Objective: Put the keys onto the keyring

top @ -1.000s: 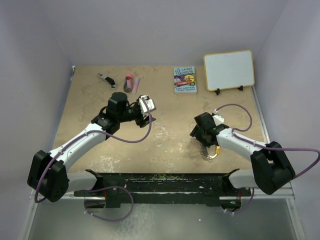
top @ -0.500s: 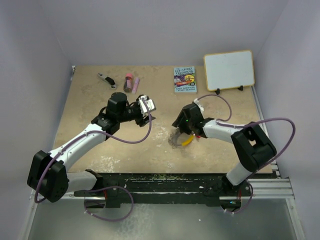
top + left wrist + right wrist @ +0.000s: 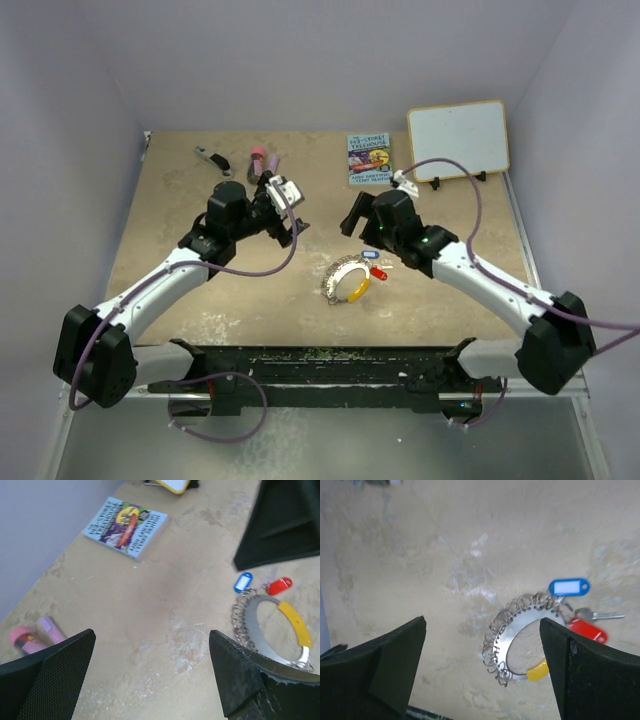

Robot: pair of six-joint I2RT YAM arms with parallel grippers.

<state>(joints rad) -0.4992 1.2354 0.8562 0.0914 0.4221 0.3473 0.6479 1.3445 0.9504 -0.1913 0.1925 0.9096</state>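
Both arms hover over the table [image 3: 165, 215]. The left gripper [image 3: 288, 215] and right gripper [image 3: 350, 213] are each spread wide with nothing between the fingers. The keyring [image 3: 501, 639] lies flat mid-table, just on the near side of the two grippers. The blue key [image 3: 568, 586] and red key [image 3: 587, 630] touch its coiled end; I cannot tell whether either is threaded on. Risks, as I judge them: the ring is thin and flat, so a pinch may skid it away; the tags are tiny and easily flicked off; two arms closing on one small spot could collide
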